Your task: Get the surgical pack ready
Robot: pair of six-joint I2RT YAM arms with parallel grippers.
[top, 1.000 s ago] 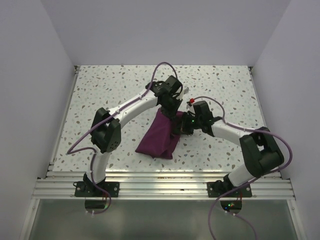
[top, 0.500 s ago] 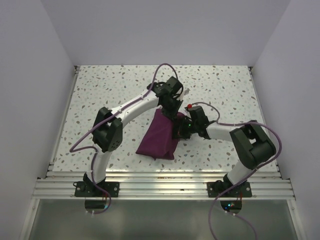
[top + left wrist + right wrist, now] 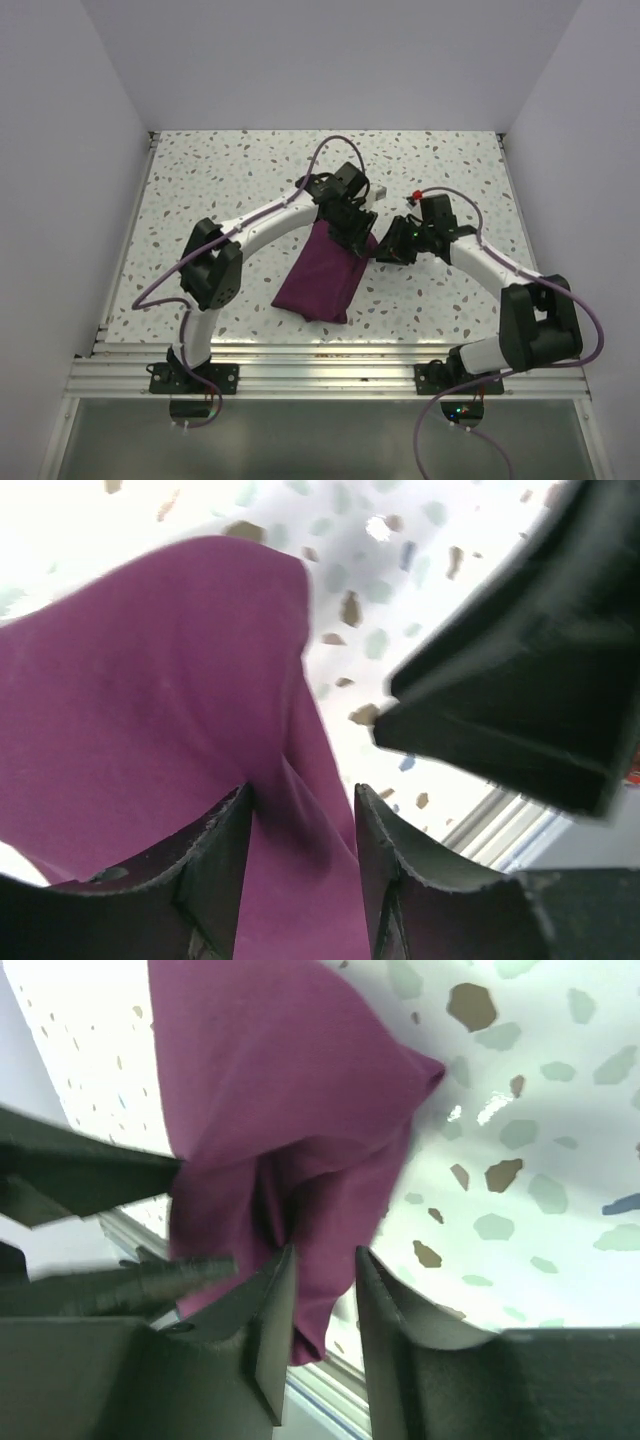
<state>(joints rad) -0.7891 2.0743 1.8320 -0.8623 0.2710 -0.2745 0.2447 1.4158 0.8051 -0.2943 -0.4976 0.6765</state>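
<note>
The surgical pack [image 3: 322,275] is a plum-purple cloth bundle lying on the speckled table [image 3: 220,180], its long side running from near left to far right. My left gripper [image 3: 360,232] hangs over its far right end. In the left wrist view the cloth [image 3: 150,700] fills the left half, and the left gripper [image 3: 300,825] is open with a raised fold between its fingers. My right gripper [image 3: 388,250] is just right of that same end. In the right wrist view it [image 3: 322,1280] is open astride a drooping corner of the cloth [image 3: 290,1090]. Neither gripper pinches the cloth.
An aluminium rail [image 3: 330,365] runs along the near edge of the table, and white walls close in the left, right and far sides. The two grippers are close together, and the right one's black body [image 3: 520,680] shows in the left wrist view.
Both grippers have gone from shut on the cloth to open. The right arm has pulled back to the right, away from the bundle. The bundle's far end has settled lower.
</note>
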